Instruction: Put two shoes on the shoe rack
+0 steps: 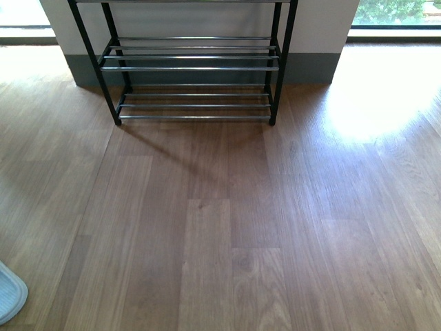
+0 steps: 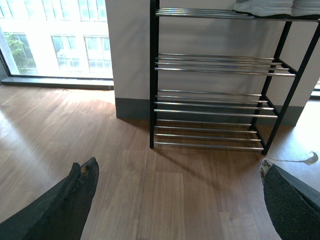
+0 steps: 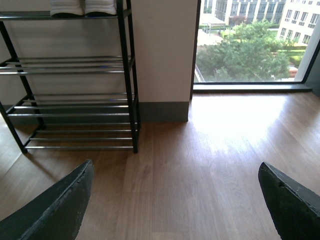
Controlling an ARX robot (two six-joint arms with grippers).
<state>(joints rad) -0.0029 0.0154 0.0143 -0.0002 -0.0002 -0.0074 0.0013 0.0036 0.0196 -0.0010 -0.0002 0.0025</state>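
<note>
Now, with your left gripper (image 2: 176, 167) and right gripper (image 3: 175, 166) both spread wide and empty, a pale blue slide (image 1: 8, 293), only its tip showing, lies at the floor's (image 1: 227, 227) near-left corner, on your left side, well apart from the shoe rack (image 1: 189, 67) straight ahead.

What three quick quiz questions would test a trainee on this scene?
1. Pick one: where on the shoe rack do the white-soled shoes sit? A the highest shelf in view; B the lowest shelf; C the floor beside it.
2. True or false: the rack's two lowest shelves hold shoes.
3. Fill the gap: the left tool and the right tool each stand ____, with nothing between the fingers.
Key: 1 A; 2 false; 3 open.
</note>
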